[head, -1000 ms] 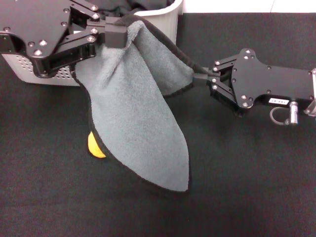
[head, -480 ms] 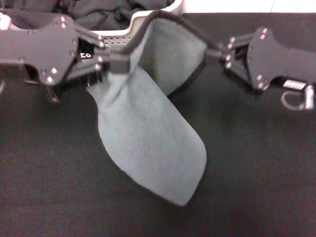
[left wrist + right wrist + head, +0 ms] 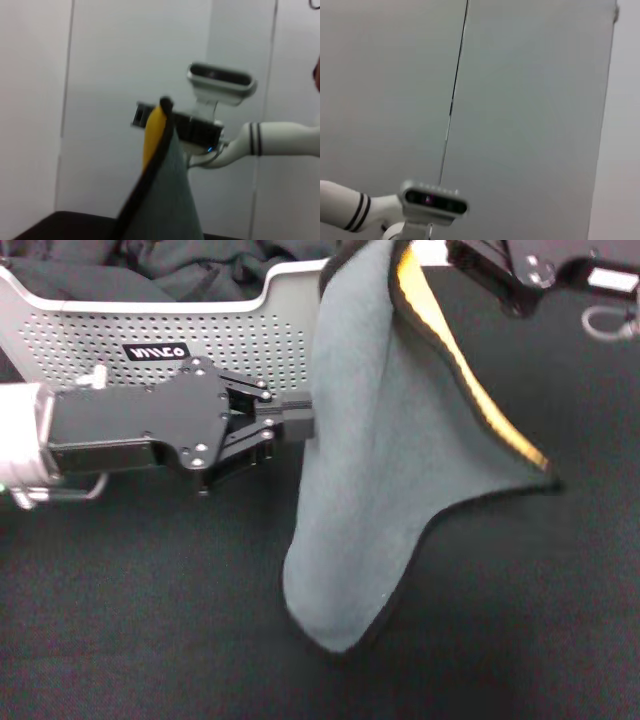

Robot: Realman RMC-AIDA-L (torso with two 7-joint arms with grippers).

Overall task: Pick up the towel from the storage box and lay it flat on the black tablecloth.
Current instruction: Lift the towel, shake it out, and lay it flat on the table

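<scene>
1. My left gripper [image 3: 300, 425] is pinching one edge of the grey-green fleece towel with black trim [image 3: 380, 470], so it's hanging clear of the black tablecloth [image 3: 520, 620].
2. My right gripper [image 3: 462, 254] is clamping the top corner to spread it, beside the light grey perforated plastic storage box [image 3: 250, 335].
</scene>
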